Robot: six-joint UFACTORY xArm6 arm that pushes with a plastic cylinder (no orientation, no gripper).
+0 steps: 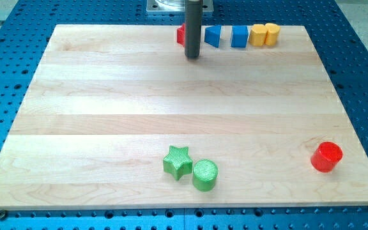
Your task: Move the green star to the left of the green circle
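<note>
The green star (177,161) lies near the view's bottom, just left of centre. The green circle (205,174) sits right beside it, touching it on its lower right. My tip (192,56) is near the view's top centre, far above both green blocks and touching neither. It stands just in front of a red block (181,34) that the rod partly hides.
Along the board's top edge stand a red block, two blue blocks (213,36) (239,36) and two yellow blocks (258,35) (271,34). A red cylinder (326,156) sits at the lower right. The wooden board (107,115) lies on a blue perforated table.
</note>
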